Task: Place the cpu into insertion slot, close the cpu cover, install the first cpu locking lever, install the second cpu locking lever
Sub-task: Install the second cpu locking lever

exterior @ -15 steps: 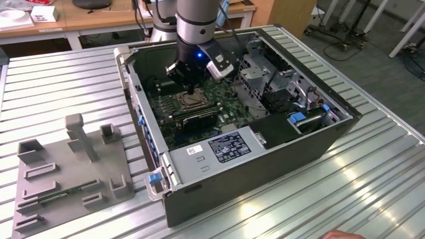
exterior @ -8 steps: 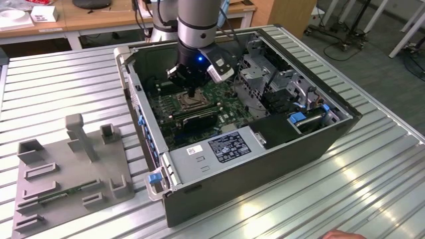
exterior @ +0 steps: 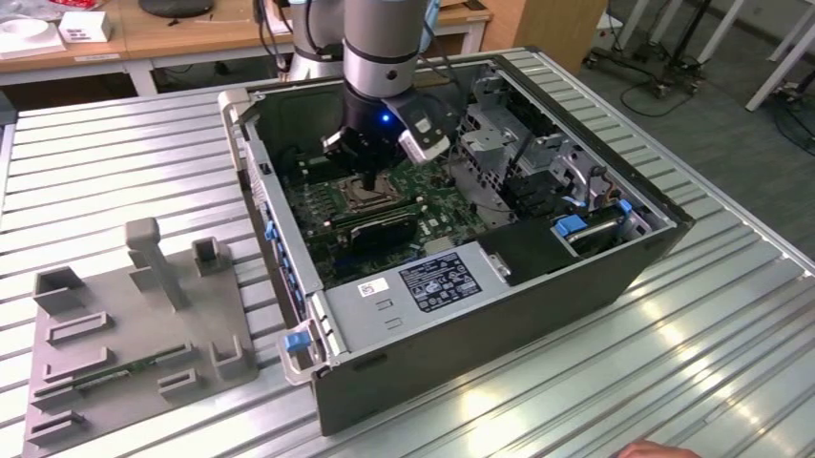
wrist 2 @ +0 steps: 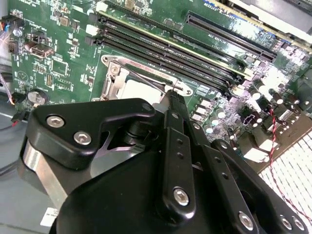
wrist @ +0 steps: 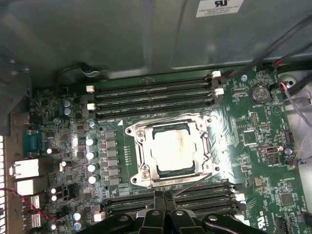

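Observation:
In the first wrist view the cpu [wrist: 175, 148], pale and silvery-tan, lies flat in its socket on the green motherboard. The cpu cover [wrist: 140, 156], a metal frame, lies down around it. A thin wire locking lever [wrist: 195, 183] slants from the socket's corner towards my fingertips. Another wire lever [wrist: 161, 121] runs along the socket's opposite edge. My gripper [wrist: 163, 202] is shut, its two black fingers pressed together at the socket's edge. In the second wrist view its tip [wrist 2: 171, 96] touches the lever wire [wrist 2: 148, 80] beside the cpu [wrist 2: 139, 90]. In the exterior view the gripper [exterior: 370, 186] hangs inside the open computer case.
Memory slots [wrist: 156, 95] flank the socket, with capacitors [wrist: 91, 156] beside it. The case walls [exterior: 612, 277] and drive cage [exterior: 510, 143] hem in the arm. A grey fixture tray [exterior: 128, 324] lies on the exterior view's left. A hand [exterior: 656, 448] shows at the table's near edge.

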Robot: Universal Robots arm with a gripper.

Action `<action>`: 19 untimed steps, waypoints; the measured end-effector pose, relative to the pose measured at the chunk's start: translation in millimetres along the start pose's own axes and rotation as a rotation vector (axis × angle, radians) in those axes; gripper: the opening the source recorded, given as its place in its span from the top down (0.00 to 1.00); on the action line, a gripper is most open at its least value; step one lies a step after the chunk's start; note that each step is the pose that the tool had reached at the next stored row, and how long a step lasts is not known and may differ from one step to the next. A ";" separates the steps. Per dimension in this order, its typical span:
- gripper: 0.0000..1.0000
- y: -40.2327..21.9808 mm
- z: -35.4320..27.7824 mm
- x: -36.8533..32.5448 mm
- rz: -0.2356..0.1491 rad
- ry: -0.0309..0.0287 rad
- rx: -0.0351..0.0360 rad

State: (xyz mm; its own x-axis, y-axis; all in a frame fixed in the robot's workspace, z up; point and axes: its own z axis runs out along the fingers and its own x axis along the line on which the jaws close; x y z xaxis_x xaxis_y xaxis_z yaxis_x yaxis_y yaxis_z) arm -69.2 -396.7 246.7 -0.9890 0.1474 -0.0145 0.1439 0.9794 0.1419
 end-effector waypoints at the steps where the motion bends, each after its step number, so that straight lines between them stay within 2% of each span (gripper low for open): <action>1: 0.89 -0.2 1.5 0.0 0.001 -0.0002 0.0000; 9: 0.89 -2.5 15.8 2.2 0.002 -0.0003 0.0000; 15: 0.89 -5.3 26.2 10.9 0.002 -0.0003 0.0000; 19: 0.89 -6.7 33.4 13.6 0.002 -0.0002 0.0001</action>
State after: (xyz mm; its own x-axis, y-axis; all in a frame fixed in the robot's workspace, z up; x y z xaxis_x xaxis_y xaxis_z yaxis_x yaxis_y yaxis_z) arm -82.5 -396.6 212.5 -0.9886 0.1498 -0.0143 0.1463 0.9790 0.1418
